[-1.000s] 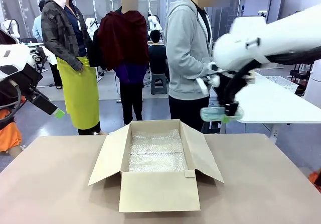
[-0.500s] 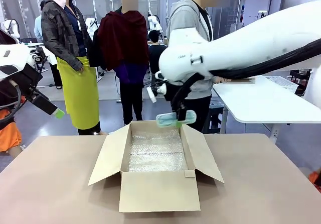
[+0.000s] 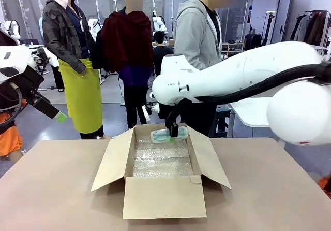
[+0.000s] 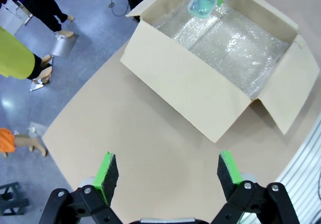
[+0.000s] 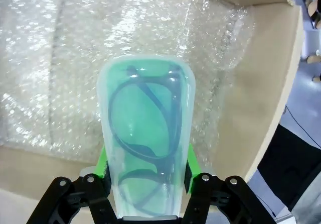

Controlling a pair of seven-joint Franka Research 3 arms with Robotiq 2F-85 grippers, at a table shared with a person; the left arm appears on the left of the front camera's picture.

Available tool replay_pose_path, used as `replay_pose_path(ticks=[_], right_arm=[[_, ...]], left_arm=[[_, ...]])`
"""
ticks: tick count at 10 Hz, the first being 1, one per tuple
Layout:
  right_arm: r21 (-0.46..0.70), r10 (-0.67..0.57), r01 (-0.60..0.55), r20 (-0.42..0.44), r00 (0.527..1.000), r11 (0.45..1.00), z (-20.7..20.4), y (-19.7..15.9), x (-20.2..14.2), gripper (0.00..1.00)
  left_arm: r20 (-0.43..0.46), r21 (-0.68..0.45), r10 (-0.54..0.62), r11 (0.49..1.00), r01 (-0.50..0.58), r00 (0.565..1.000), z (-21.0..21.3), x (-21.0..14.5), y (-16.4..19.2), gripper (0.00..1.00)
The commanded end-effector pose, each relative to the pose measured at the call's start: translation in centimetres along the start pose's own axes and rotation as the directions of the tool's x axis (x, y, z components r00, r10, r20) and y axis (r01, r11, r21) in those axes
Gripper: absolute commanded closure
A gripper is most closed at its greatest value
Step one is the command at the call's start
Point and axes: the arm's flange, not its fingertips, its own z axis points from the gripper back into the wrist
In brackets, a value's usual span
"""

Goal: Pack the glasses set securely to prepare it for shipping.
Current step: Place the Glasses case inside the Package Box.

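Note:
My right gripper (image 3: 174,132) is shut on a mint-green clear case (image 3: 166,134) with dark glasses frames inside. It holds the case just above the far end of an open cardboard box (image 3: 160,195) lined with bubble wrap (image 5: 50,58). In the right wrist view the case (image 5: 145,148) sits between the green pads (image 5: 103,163), with the right gripper (image 5: 146,166) pointing down into the box. My left gripper (image 4: 165,158) hangs open and holds nothing, high over the table's left side. From there the box (image 4: 190,88) and the case (image 4: 200,4) lie ahead.
The box flaps (image 3: 209,161) stand open on all sides. The tan table (image 3: 51,189) has free room left and right of the box. Two mannequins and one person stand beyond the far edge. A white table (image 3: 248,112) is at the back right.
My right arm swung from the right toward the middle and came down, bringing the green case over the box's far end. The left arm has stayed where it was.

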Motion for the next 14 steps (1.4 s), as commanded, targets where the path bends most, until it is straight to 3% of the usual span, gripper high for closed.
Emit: replay_pose_path(ticks=[1,8,9,11,14], right_arm=[[-0.040,-0.067,0.065,-0.057,0.996,0.997,-1.2,-1.2,2.1,0.36],[0.000,-0.177,0.177,-0.013,0.984,0.984,-5.5,-1.1,2.5,0.36],[0.022,-0.177,0.177,-0.010,0.984,0.984,-6.3,-1.1,2.4,0.28],[0.043,-0.167,0.167,0.003,0.986,0.985,-6.9,-1.0,2.3,0.00],[0.025,-0.168,0.167,0.015,0.986,0.986,-5.7,-0.6,2.6,0.00]], left_arm=[[0.002,0.005,-0.009,1.000,0.009,1.000,0.1,-0.1,0.1,0.00],[0.002,0.005,-0.009,1.000,0.009,1.000,0.1,-0.1,0.1,0.00],[0.002,0.005,-0.009,1.000,0.009,1.000,0.1,-0.1,0.1,0.00],[0.002,0.005,-0.009,1.000,0.009,1.000,0.1,-0.1,0.1,0.00],[0.002,0.005,-0.009,1.000,0.009,1.000,0.1,-0.1,0.1,0.00]])
